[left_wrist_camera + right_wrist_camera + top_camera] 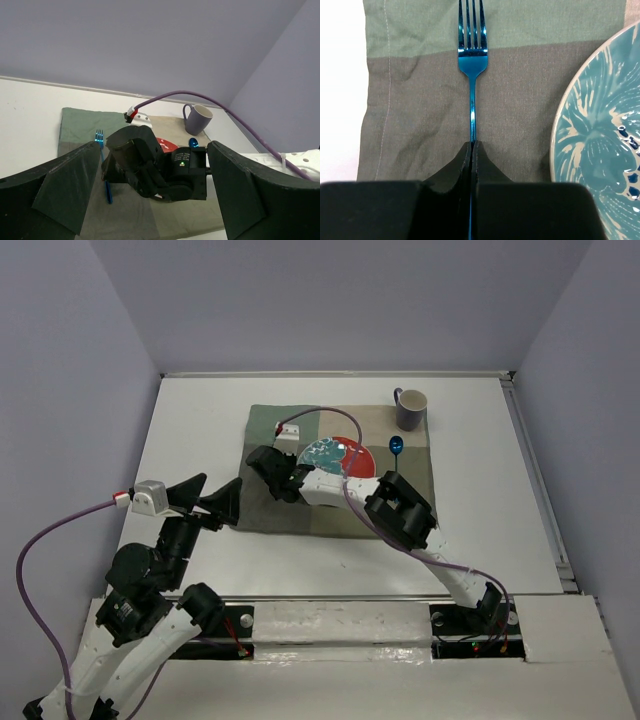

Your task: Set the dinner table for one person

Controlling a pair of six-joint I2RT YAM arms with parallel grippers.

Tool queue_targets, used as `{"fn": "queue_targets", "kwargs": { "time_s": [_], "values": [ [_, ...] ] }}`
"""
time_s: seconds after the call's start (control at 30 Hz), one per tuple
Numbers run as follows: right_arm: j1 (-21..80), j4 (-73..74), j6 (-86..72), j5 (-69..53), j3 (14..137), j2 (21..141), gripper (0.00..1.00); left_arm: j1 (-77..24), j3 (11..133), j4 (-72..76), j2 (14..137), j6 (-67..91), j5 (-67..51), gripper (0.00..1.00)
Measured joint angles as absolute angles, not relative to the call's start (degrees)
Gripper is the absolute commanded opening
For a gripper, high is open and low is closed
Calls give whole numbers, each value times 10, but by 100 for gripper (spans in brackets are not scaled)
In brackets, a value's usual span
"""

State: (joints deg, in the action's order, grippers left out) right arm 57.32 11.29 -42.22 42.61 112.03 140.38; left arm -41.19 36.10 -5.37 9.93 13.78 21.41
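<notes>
The white dinner table (200, 420) carries a green-and-beige cloth mat (270, 425). On the mat lies a teal patterned and red plate (352, 468), with a blue spoon (395, 446) to its right and a grey mug (411, 409) at the far right corner. My right gripper (471, 145) is shut on the handle of a blue fork (472, 60), which lies along the mat left of the plate (600, 145). My left gripper (215, 495) is open and empty, off the mat's near left corner.
In the left wrist view the right arm's black wrist (165, 170) fills the middle, with the fork (103, 165), the mug (198, 119) and the spoon (193, 142) around it. A purple cable (310, 412) arcs over the mat. Grey walls ring the table.
</notes>
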Motion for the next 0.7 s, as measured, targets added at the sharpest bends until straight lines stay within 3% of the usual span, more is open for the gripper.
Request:
{"fn": "queue_targets", "kwargs": {
  "time_s": [0.53, 0.63, 0.67, 0.7],
  "values": [
    [575, 133, -464, 411, 1119, 1404, 0, -412, 361, -54, 99, 138, 215, 99],
    [578, 140, -474, 411, 1119, 1404, 13, -412, 361, -54, 99, 138, 215, 99],
    [579, 142, -478, 411, 1119, 1404, 31, -412, 361, -54, 99, 138, 215, 99],
    [580, 143, -480, 411, 1119, 1404, 38, -412, 361, -54, 99, 138, 215, 99]
  ]
}}
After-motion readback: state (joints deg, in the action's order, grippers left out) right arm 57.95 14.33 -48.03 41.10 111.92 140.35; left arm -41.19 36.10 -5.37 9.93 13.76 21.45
